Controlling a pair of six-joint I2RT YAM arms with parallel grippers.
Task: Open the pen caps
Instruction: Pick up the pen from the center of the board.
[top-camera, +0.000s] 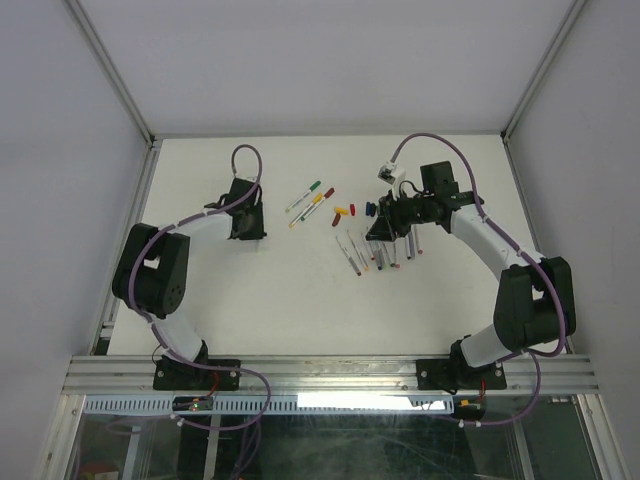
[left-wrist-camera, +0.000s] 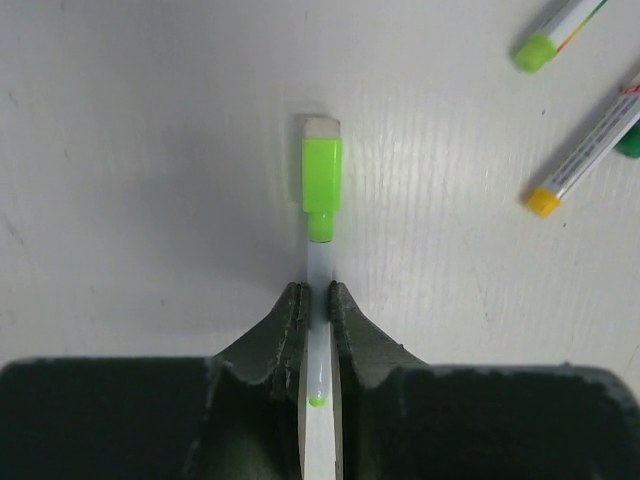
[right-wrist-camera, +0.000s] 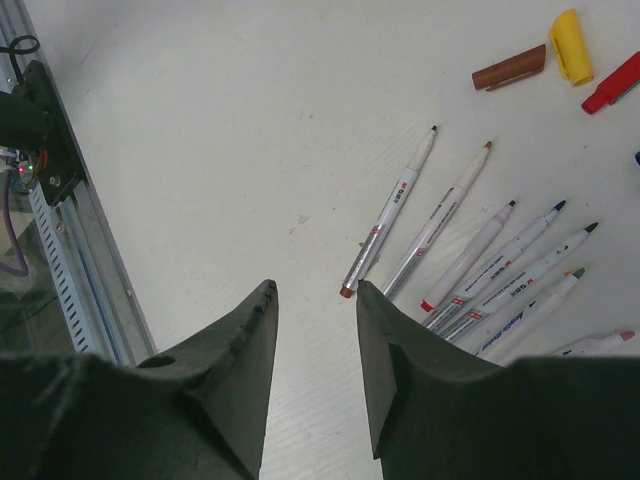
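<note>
My left gripper (left-wrist-camera: 318, 288) is shut on the white barrel of a pen (left-wrist-camera: 320, 330) that lies on the table. Its light-green pen cap (left-wrist-camera: 321, 188) is on and sticks out past the fingertips. From above, this gripper (top-camera: 247, 226) sits left of three capped pens (top-camera: 310, 200). My right gripper (right-wrist-camera: 315, 288) stands open over bare table with nothing between its fingers. Just to its right fan several uncapped pens (right-wrist-camera: 470, 255). Loose pen caps lie beyond them: brown (right-wrist-camera: 510, 67), yellow (right-wrist-camera: 572, 45) and red (right-wrist-camera: 610, 85). Overhead, the right gripper (top-camera: 382, 230) hangs over the row of uncapped pens (top-camera: 372, 255).
Ends of other capped pens show at the upper right of the left wrist view: light green (left-wrist-camera: 535, 52), yellow (left-wrist-camera: 543, 200). Loose caps (top-camera: 345, 212) lie mid-table. The aluminium rail (top-camera: 320, 372) runs along the near edge, and white walls enclose the table.
</note>
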